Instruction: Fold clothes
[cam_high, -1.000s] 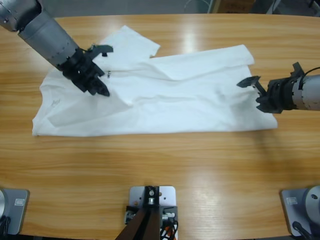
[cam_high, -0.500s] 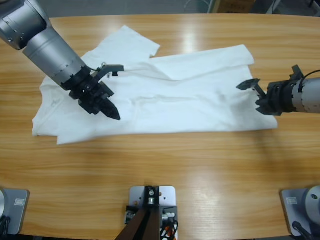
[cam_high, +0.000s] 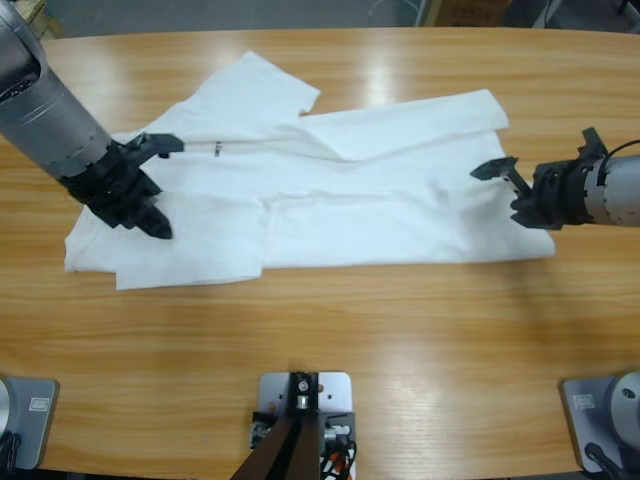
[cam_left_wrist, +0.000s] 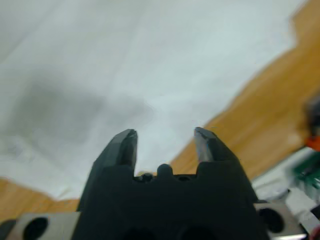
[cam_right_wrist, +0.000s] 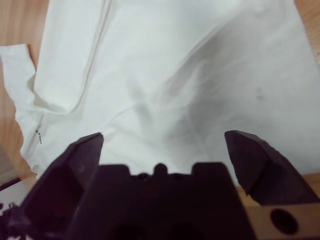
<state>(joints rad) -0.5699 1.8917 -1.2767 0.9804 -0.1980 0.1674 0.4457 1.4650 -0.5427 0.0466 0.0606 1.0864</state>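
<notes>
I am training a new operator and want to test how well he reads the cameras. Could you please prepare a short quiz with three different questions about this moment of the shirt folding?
1. True or false: the right tool is shut on the T-shirt.
2. Multiple choice: over which part of the T-shirt is the left tool in the high view? A) the end by the right tool B) the opposite end C) the middle
3. Fill in: the T-shirt lies on a wooden ____.

Key:
1. False; its jaws stand wide apart at the shirt's edge, holding no cloth.
2. B
3. table
</notes>
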